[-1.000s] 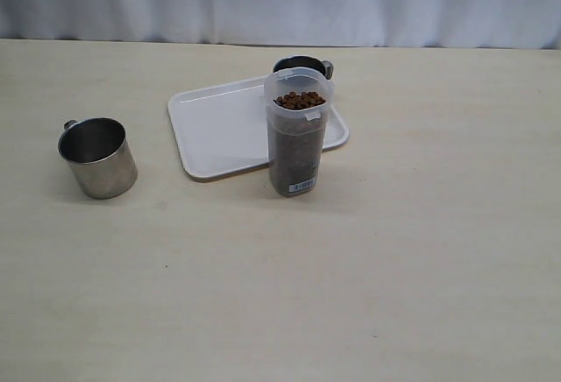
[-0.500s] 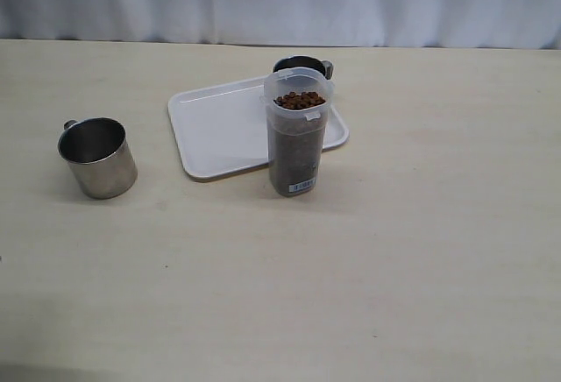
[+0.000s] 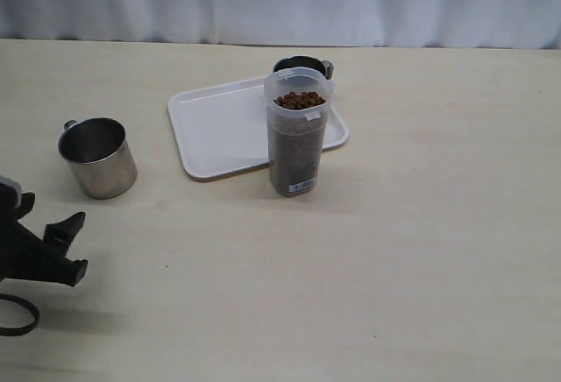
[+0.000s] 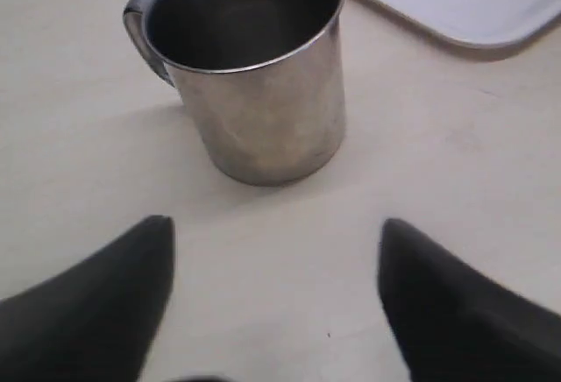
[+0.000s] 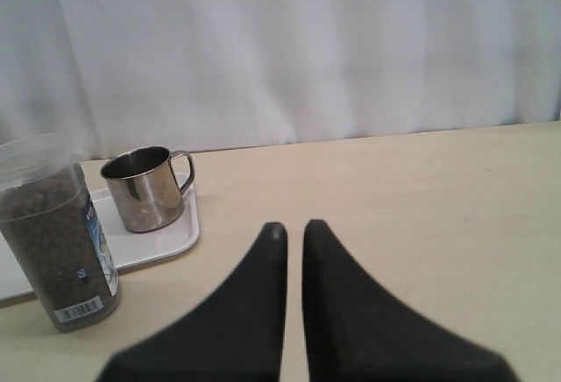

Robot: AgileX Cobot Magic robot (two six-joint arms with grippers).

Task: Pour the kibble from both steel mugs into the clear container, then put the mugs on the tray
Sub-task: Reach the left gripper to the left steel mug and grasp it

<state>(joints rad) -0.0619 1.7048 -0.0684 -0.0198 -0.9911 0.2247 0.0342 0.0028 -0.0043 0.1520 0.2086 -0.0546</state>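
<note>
- Where the worktop runs out at its near left corner, the left hand hangs low with its jaws spread wide, gripping nothing.
- Just beyond it, well left of the tray, the left mug stands upright on the worktop. Its handle is turned to the far left and its inside shows bare steel.
- Mid-scene lies the tray, with the second mug upright at its far right corner.
- Just beside the tray's near right edge stands the clear container, with kibble packed nearly to its rim.
- Off to the right, the right hand hovers above the worktop, fingers pressed shut, holding nothing.
</note>
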